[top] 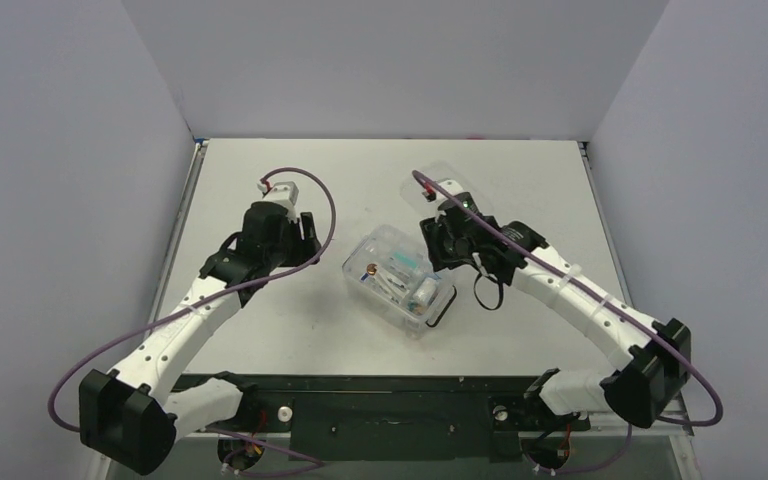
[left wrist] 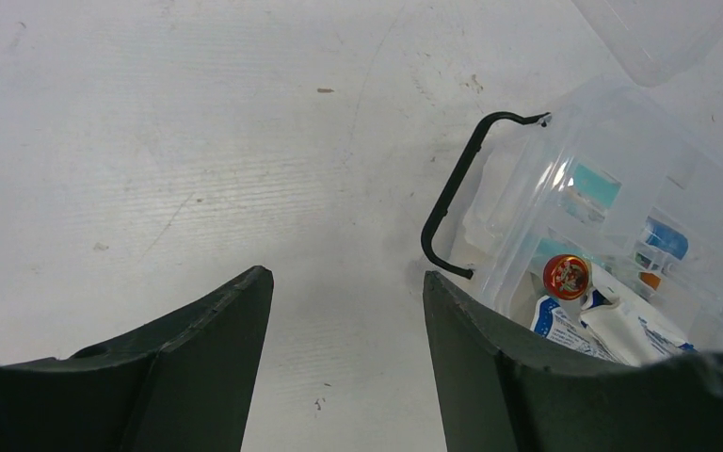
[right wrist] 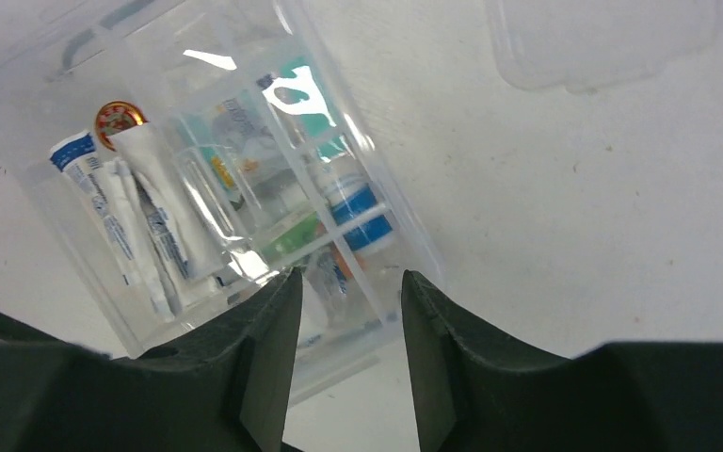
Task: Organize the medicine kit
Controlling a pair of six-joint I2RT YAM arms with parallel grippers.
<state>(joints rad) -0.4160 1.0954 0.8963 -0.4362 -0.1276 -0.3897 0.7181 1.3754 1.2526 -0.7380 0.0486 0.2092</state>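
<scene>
Right gripper [right wrist: 348, 282] half open, empty, over the medicine kit [top: 352, 272]; left gripper [left wrist: 346, 282] likewise alongside, and should brace it first.

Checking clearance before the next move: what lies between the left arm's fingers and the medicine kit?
Only bare table, seen in the top external and left wrist views; the left fingers stand open beside the black clip of the medicine kit.

Left hand [left wrist: 346, 276] parted, empty, tilted downward; right hand [right wrist: 349, 276] parted too
</scene>
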